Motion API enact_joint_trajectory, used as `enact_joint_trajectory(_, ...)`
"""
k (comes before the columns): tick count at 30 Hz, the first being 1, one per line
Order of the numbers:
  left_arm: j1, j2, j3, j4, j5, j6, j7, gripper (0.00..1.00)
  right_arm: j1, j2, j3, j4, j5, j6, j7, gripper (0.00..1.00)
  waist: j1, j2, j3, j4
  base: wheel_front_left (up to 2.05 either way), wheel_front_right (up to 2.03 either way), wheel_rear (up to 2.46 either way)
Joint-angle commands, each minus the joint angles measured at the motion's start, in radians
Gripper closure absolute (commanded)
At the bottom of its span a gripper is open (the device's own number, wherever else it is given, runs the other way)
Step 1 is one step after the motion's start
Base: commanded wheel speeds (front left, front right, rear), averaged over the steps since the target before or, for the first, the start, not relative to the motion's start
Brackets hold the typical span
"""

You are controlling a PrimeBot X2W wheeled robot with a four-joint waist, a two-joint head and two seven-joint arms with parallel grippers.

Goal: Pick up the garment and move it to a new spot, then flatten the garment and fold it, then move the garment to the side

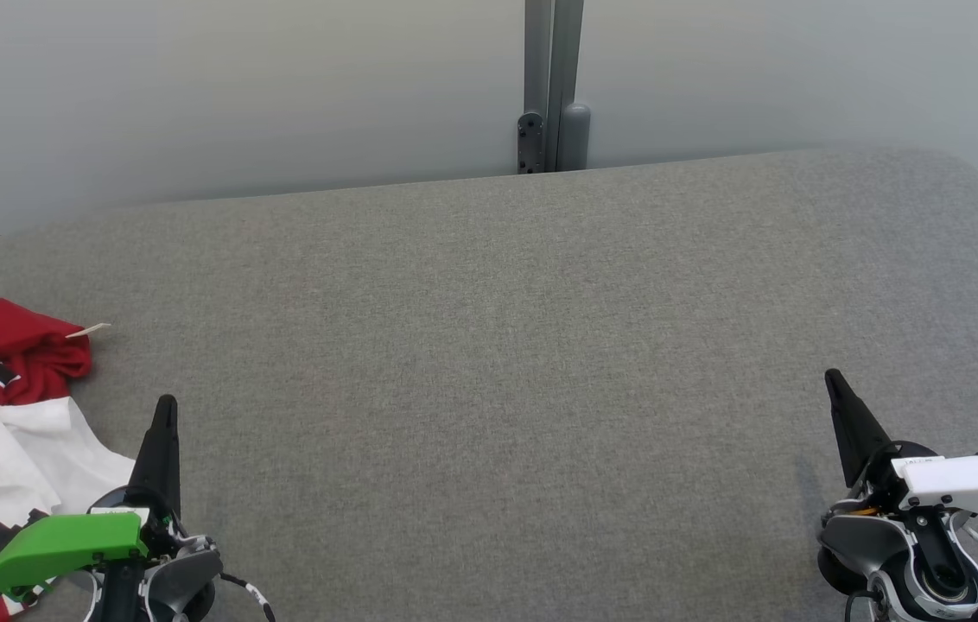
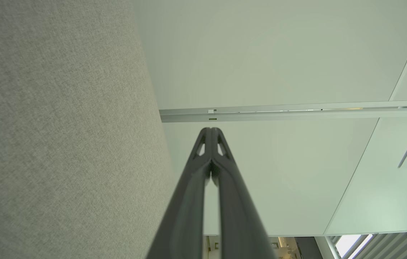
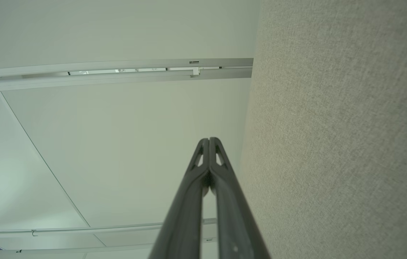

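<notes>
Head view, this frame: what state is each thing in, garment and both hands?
garment, crumpled in a heap at the table's left edge, not held
left hand, shut, empty, beside the garment
right hand, shut, empty, over the table's right side

Diffuse, even light, probably from overhead; the grey fabric table (image 1: 541, 345) bears only a faint shadow beside the right gripper (image 1: 835, 377). Head view sharp. Wrist views bend the wall rail (image 2: 279, 113) toward the edges; the fingers (image 2: 185, 223) blur near the lens
</notes>
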Motion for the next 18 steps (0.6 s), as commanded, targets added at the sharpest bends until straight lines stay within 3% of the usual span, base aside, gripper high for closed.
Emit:
enact_joint_trajectory(1,-0.011,0.008,0.0,-0.002,0.0,-0.004,0.002,1.0,0.009,-0.005,-0.001,-0.005,0.007,0.001,0.002,1.0,0.0,0.0,0.0,0.0,0.0,0.0,0.0)
enact_joint_trajectory(4,-0.011,0.008,0.0,-0.002,0.0,-0.004,0.002,1.0,0.009,-0.005,-0.001,-0.005,0.007,0.001,0.002,1.0,0.0,0.0,0.0,0.0,0.0,0.0,0.0)
enact_joint_trajectory(5,0.0,0.0,0.0,0.0,0.0,0.0,0.0,0.0,0.0,0.0,0.0,0.0,0.0,0.0,0.0,0.0,0.0,0.0,0.0,0.0,0.0,0.0,0.0)
enact_joint_trajectory(18,0.02,-0.005,-0.018,0.036,0.079,0.0,-0.047,0.0,0.016,-0.006,0.037,0.016,-0.053,0.0,-0.046,0.0,0.0,0.0,0.002,0.001,0.0,0.0,0.0)
